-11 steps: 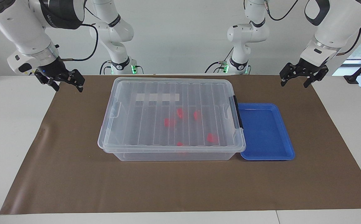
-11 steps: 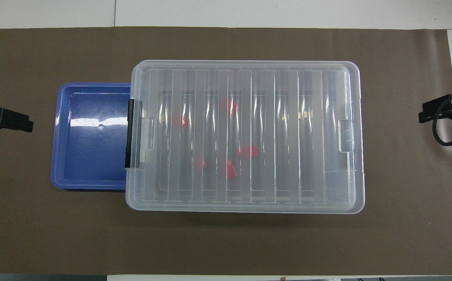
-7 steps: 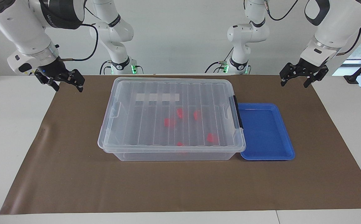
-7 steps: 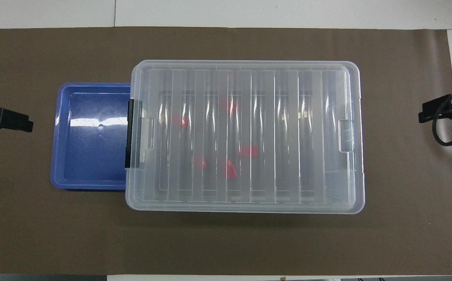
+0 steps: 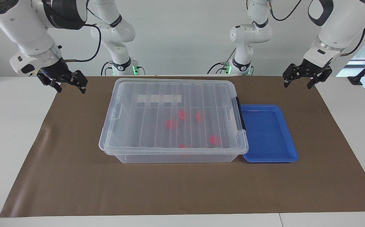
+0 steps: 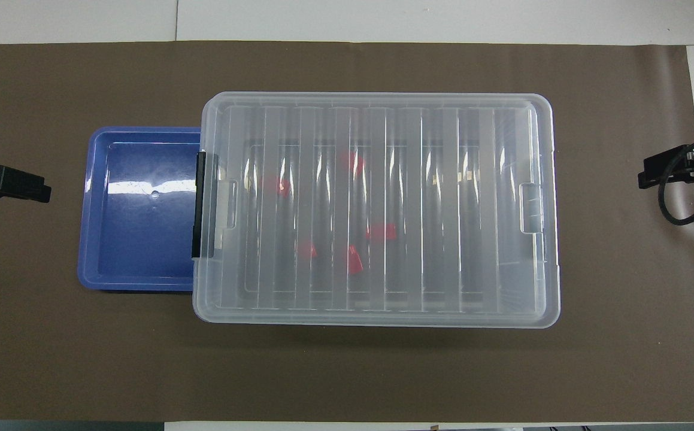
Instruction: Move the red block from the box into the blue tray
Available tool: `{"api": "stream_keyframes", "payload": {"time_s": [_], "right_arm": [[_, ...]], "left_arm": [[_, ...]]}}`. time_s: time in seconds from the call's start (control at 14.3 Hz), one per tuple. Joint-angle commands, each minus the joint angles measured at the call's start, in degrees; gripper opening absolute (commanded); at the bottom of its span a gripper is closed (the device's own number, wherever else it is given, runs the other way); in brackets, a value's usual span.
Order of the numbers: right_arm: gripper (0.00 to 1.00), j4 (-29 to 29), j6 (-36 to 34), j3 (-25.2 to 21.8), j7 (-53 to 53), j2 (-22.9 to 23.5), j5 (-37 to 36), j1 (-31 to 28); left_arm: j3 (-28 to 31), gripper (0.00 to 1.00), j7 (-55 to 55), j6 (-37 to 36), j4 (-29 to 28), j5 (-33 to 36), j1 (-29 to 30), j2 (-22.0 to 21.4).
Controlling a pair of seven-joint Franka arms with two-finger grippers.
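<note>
At centre frame in your facing view, the box sits lidded on the brown-covered worktop, its black latch turned toward the blue tray that touches it at centre right, likely to keep the transfer short. Red blocks lie scattered inside, one red block nearest that latch. Your right gripper hovers at upper left, jaws spread and empty; your left gripper hangs at upper right, jaws also apart, holding nothing. With the lid on, opening it looks like your first job
</note>
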Motion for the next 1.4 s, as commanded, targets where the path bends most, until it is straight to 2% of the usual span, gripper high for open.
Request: {"api": "stream_keyframes", "payload": {"time_s": [0.0, 0.14, 0.35, 0.77, 0.98, 1.33], "right_arm": [[1.00, -2.53, 2.25, 0.81, 2.41, -1.71, 1.10, 0.90], [1.00, -3.05, 4.88, 0.90, 2.32, -1.71, 1.10, 1.08], [1.00, -6.91, 7.51, 1.78, 5.38, -2.24, 1.89, 1.70], [1.00, -11.40, 16.22, 2.05, 12.34, 0.04, 2.51, 8.11], [1.00, -16.57, 20.79, 2.05, 12.43, -0.21, 2.51, 8.20], [1.00, -19.66, 20.98, 1.96, 11.11, -1.35, 2.51, 6.81]], "left_arm": [[-0.08, 1.00, 0.64, 0.55, -1.62, 1.09, 0.20, -1.46], [-0.08, 1.00, 0.64, 0.55, -1.62, 1.09, 0.20, -1.46], [-0.08, 1.00, 0.64, 0.55, -1.62, 1.09, 0.20, -1.46], [-0.08, 1.00, 0.64, 0.55, -1.62, 1.09, 0.20, -1.46], [-0.08, 1.00, 0.64, 0.55, -1.62, 1.09, 0.20, -1.46], [-0.08, 1.00, 0.64, 0.55, -1.62, 1.09, 0.20, -1.46]]}}
